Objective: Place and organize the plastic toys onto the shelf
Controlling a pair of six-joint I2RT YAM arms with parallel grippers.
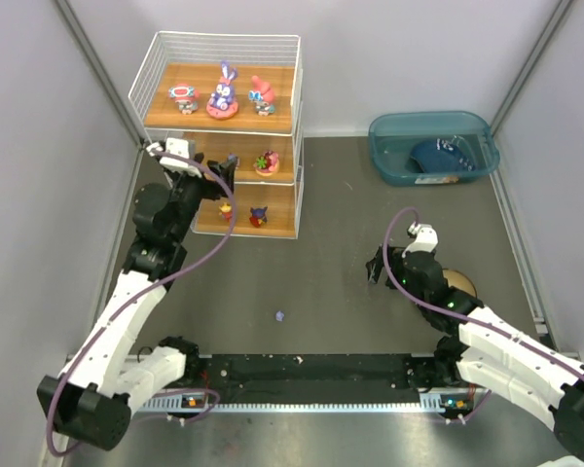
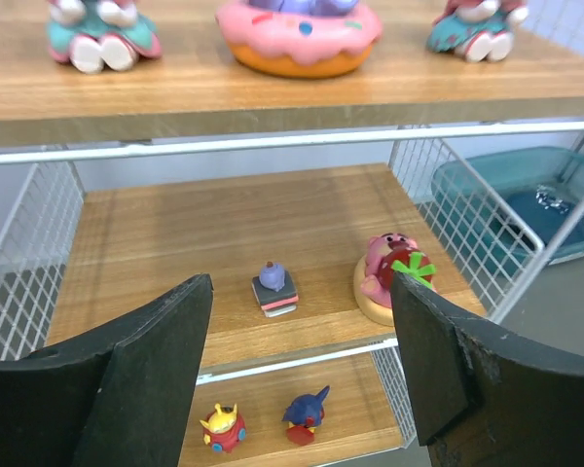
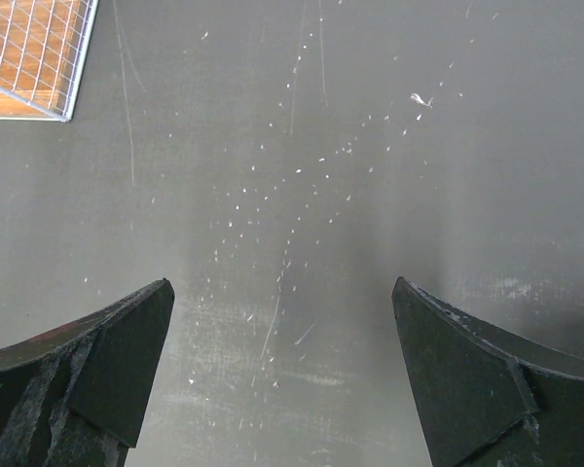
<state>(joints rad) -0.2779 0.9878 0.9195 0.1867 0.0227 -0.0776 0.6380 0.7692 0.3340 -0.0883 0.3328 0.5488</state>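
Note:
The white wire shelf [image 1: 297, 88] stands at the back left with three wooden boards. Three figurines [image 1: 223, 92] stand on its top board. On the middle board sit a small purple toy on a striped block [image 2: 273, 289] and a pink figure with a strawberry [image 2: 392, 275]. On the bottom board stand a red-and-yellow toy [image 2: 222, 427] and a dark blue toy [image 2: 306, 412]. A tiny purple bit [image 1: 279, 315] lies on the table. My left gripper [image 1: 224, 175] is open and empty in front of the middle board. My right gripper [image 1: 378, 269] is open and empty over bare table.
A teal bin [image 1: 384, 156] at the back right holds a dark blue item [image 1: 440, 154]. A tan round bowl [image 1: 462, 284] sits behind my right arm. Grey walls close in both sides. The shelf's corner shows in the right wrist view [image 3: 34, 58].

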